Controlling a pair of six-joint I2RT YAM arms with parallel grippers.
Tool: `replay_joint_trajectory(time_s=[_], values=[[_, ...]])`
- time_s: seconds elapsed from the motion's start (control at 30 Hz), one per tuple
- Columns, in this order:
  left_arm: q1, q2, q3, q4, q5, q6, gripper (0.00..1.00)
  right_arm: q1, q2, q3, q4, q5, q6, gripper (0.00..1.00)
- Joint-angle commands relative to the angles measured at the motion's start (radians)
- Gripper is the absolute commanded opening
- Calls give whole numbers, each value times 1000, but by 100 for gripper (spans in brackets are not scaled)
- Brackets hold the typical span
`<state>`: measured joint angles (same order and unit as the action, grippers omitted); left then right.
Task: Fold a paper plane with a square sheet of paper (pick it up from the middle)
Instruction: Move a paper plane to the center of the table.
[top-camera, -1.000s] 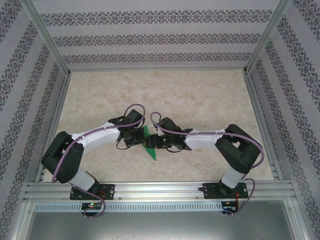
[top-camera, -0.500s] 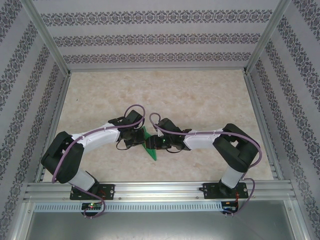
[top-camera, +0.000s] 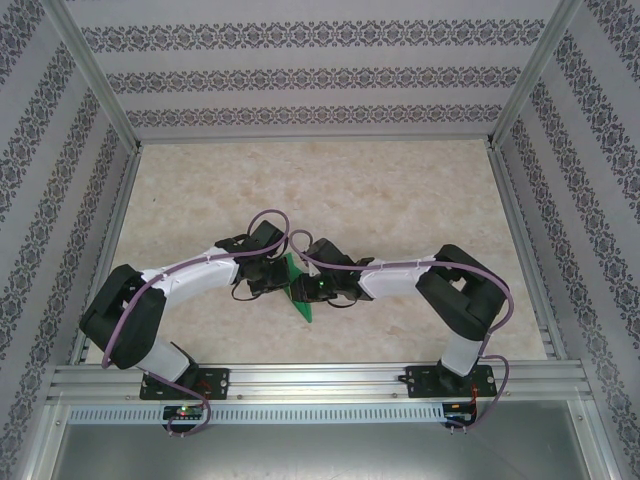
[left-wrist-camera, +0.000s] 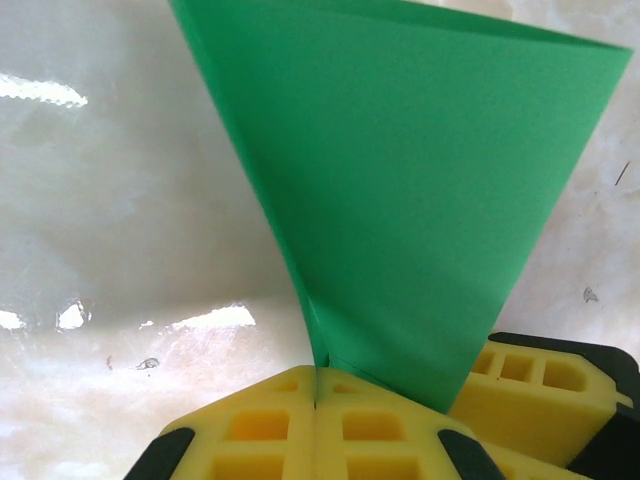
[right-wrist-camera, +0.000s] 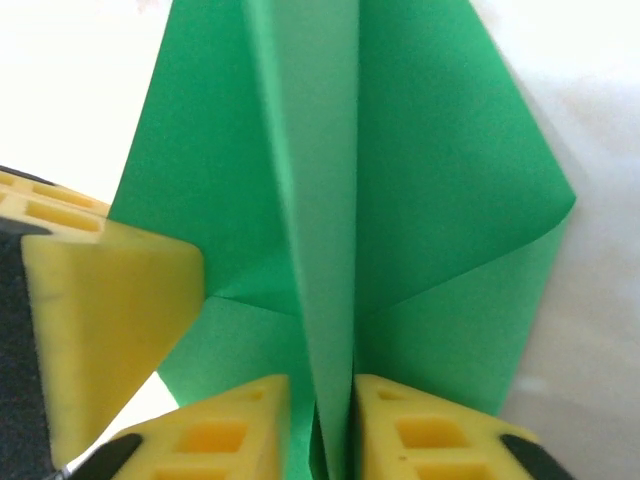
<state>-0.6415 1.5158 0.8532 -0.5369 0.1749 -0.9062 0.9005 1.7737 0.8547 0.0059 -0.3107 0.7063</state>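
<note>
at table's (top-camera: 420, 200) 6 o'clock, left gripper (left-wrist-camera: 315, 398) clamps green sheet, right gripper (right-wrist-camera: 320, 425) closing on it; mid-fold; next, likely press crease.

Both arms bend inward with elbows out wide, so the left gripper (top-camera: 282, 284) and right gripper (top-camera: 318, 288) meet nose to nose, almost touching. The left gripper's yellow pads (left-wrist-camera: 270, 425) are pressed flat together on the green paper (left-wrist-camera: 400, 200), with a pad of the right gripper just to their right. The right gripper's pads (right-wrist-camera: 420, 430) stand a sliver apart, flanking the paper's ridge, and are closing to pinch it.
</note>
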Motion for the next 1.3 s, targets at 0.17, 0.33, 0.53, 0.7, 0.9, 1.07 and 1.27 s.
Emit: replay_joint_trajectory(time_s=[0.17,0.33,0.53,0.7,0.9,1.07,1.27], values=[[12,-102,-29,48,15,-10,10,15,-54,67,-156,128,-40,4],[19,-226,-31,67,-13,-19,32,12,-157,142,-417,379,-53,1],[64,-383,-44,-9,-146,17,52,-22,-130,243,-624,585,-22,2],[145,-442,-101,-15,-122,25,52,-35,-9,341,-657,583,-12,7],[192,-448,-148,6,-59,27,52,-37,107,410,-665,548,-6,11],[210,-448,-160,13,-39,33,52,-40,146,389,-630,523,12,16],[228,-439,-159,15,-22,44,52,-40,185,361,-613,497,24,21]])
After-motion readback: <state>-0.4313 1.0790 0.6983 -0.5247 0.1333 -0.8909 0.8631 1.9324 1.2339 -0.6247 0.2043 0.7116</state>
